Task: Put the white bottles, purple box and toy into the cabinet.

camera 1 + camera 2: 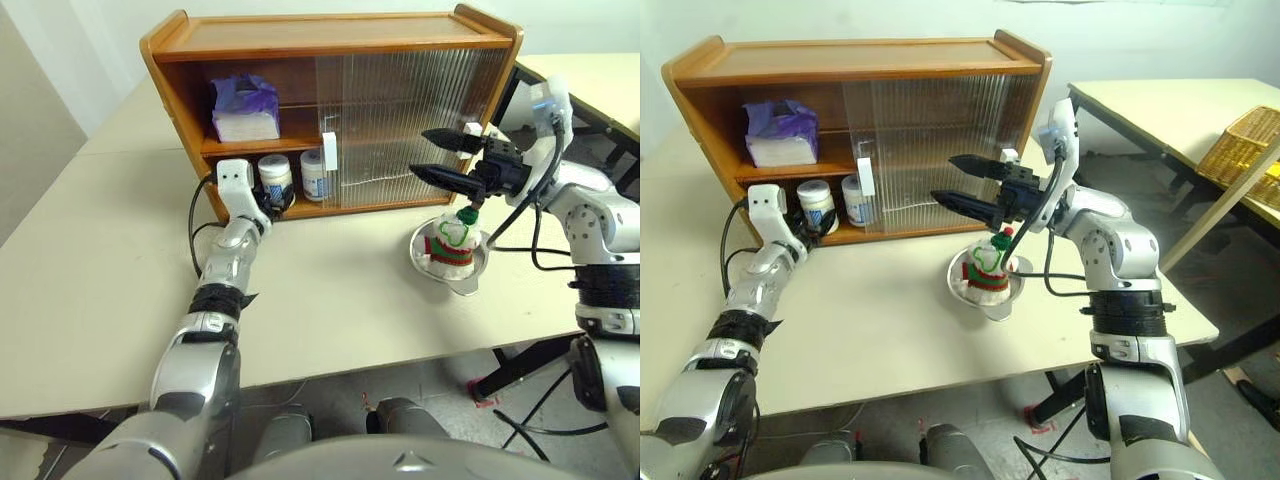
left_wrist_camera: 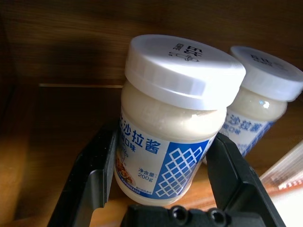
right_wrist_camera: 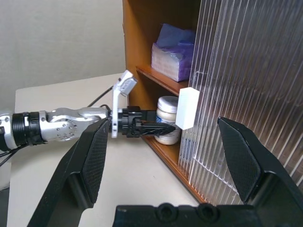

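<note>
Pale worktop carries the cabinet near its back edge, where the purple box is shelved above two white bottles, one gripped by the left tool, while the right tool is held wide above the toy in a metal bowl.

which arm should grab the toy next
Right. Its open gripper hangs just above the toy in the bowl; the left gripper is inside the cabinet around a bottle.
</note>
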Controlling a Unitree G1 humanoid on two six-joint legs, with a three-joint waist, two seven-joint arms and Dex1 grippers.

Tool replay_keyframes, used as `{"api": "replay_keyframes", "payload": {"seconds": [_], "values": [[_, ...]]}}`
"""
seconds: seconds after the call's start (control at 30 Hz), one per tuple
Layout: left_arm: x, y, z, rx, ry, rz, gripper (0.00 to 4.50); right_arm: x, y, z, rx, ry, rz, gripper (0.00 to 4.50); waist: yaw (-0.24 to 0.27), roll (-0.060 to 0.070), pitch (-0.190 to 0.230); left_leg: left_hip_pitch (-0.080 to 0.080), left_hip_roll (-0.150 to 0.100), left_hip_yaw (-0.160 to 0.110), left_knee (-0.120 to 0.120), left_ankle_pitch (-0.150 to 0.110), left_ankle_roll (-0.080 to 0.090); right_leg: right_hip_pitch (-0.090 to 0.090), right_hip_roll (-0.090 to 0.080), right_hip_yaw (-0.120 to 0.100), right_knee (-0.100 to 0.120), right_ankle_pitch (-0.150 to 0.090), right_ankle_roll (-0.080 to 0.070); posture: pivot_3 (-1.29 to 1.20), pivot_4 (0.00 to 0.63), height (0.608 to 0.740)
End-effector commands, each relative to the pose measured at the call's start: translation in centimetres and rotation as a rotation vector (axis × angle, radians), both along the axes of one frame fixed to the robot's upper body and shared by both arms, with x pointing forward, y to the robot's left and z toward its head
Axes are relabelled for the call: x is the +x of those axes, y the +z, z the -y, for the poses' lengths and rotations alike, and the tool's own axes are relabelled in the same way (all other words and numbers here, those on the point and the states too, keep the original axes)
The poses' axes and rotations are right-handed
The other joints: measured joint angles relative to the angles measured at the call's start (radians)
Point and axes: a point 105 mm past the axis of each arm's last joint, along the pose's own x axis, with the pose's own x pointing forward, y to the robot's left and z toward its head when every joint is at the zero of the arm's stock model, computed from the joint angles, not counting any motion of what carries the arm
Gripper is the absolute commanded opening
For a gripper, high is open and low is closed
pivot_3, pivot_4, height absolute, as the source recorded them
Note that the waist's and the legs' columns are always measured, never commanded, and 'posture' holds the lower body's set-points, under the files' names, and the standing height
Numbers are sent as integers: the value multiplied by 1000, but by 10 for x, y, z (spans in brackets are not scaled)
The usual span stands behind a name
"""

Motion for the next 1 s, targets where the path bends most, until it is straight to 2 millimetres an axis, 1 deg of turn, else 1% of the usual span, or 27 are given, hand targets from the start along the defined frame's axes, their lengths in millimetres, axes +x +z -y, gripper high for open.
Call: {"api": "replay_keyframes", "payload": {"seconds": [0.03, 0.3, 0.57, 0.73, 0.8, 0.87, 0.9, 1.0], "values": [[8, 8, 1, 12, 42, 26, 3091, -1, 4, -1, -11, 2, 13, 4500, -1, 0, 0, 0, 0, 0, 0, 0, 0, 0, 0, 0, 0, 0, 0, -133, 0, 740], [16, 2, -4, 33, 137, -13, 3091, -1, 5, 0, -15, 0, 15, 4500, -8, 0, 0, 0, 0, 2, 1, 1, 1, 0, 0, 0, 0, 1, 2, -136, 0, 740], [13, -8, -14, 61, 191, -44, 3091, -1, 4, 0, -15, -1, 13, 4500, -16, 0, 0, 1, 0, 4, 1, 1, 2, 1, 0, 0, 0, 1, 3, -136, 0, 740], [13, -9, -14, 74, 181, -48, 3091, -1, 3, 0, -15, -1, 11, 4500, -18, 0, 0, 1, -1, 5, 1, 2, 3, 1, 0, 0, 0, 1, 3, -134, 0, 740], [13, -10, -12, 78, 173, -50, 3808, -1, 3, 0, -15, 0, 10, 4500, -18, 0, 0, 1, -1, 5, 1, 2, 3, 1, 0, 0, 0, 1, 3, -133, 0, 740], [12, -10, -11, 85, 163, -47, 4400, -1, 3, -1, -14, 1, 10, 4500, -18, 0, 0, 1, -1, 5, 1, 2, 3, 1, 0, 0, 0, 1, 3, -130, 0, 740], [12, -11, -10, 84, 161, -46, 4483, -1, 3, -1, -14, 2, 10, 4500, -18, 0, 0, 1, -1, 5, 1, 2, 3, 1, 0, 0, 0, 1, 3, -129, 0, 740], [10, -13, -6, 81, 142, -42, 4483, -1, 3, -1, -14, 5, 8, 4500, -17, 0, 0, 1, -1, 5, 1, 2, 3, 1, 0, 0, 0, 1, 3, -127, 0, 740]]}}
